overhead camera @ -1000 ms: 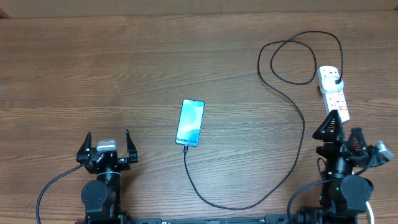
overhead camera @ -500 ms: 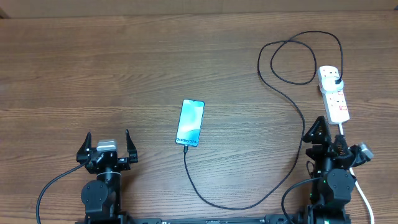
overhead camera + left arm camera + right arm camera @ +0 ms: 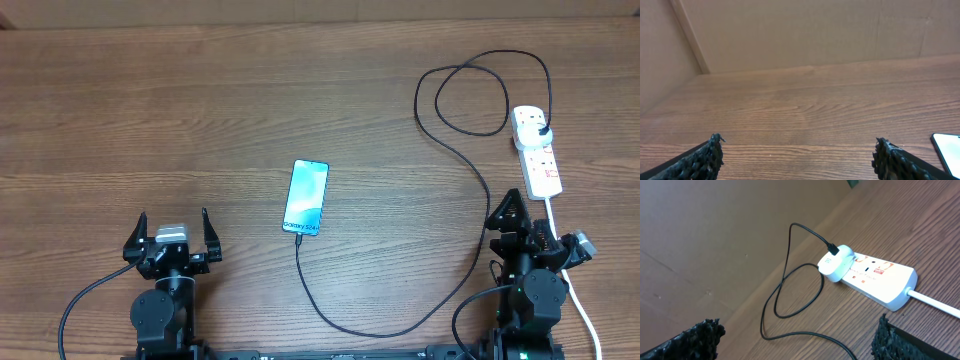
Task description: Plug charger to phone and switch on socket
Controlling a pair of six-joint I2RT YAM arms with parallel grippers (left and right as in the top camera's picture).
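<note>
Phone lies screen-up (lit); the charger meets its near edge, looping rightward to the socket, well right of the phone. Left gripper and right gripper flank it, fingers apart, empty.

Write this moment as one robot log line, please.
phone: lit, charger tip at its bottom edge | socket: charger plugged in | left end effector: open, empty | right end effector: open, empty
</note>
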